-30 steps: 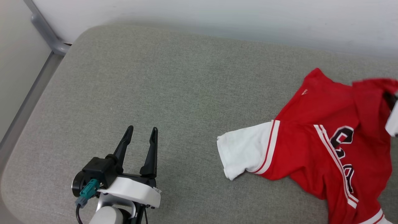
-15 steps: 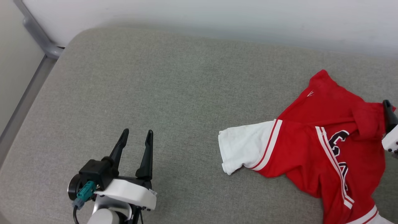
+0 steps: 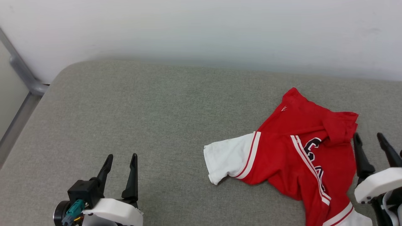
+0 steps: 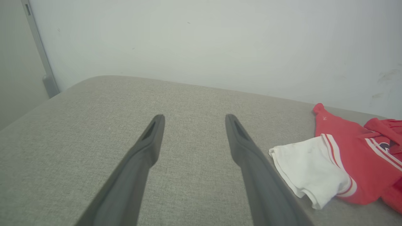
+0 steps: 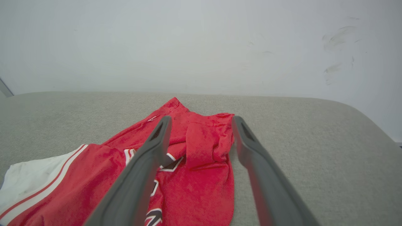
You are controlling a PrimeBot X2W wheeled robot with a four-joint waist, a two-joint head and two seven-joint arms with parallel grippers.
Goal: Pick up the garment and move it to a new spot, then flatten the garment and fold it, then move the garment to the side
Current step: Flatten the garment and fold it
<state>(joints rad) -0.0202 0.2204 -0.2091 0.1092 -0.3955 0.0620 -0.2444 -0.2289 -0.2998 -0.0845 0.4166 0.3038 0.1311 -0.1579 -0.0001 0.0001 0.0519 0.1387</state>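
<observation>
The garment (image 3: 292,150) is a red jersey with a white sleeve and striped trim, lying crumpled on the right side of the grey cushion (image 3: 157,119); one flap is folded over the black lettering. It also shows in the left wrist view (image 4: 345,157) and the right wrist view (image 5: 194,163). My right gripper (image 3: 370,139) stands open just right of the garment's folded edge, holding nothing. My left gripper (image 3: 121,158) stands open at the lower left, well away from the sleeve.
A pale wall (image 3: 201,31) runs behind the cushion. A grey metal post (image 3: 22,75) stands at the far left corner. The cushion's rounded right end (image 5: 370,125) shows in the right wrist view.
The right gripper let go of the garment's upper edge and drew back; the flap dropped onto the chest. The head camera tilted up, shifting the whole scene down and left.
</observation>
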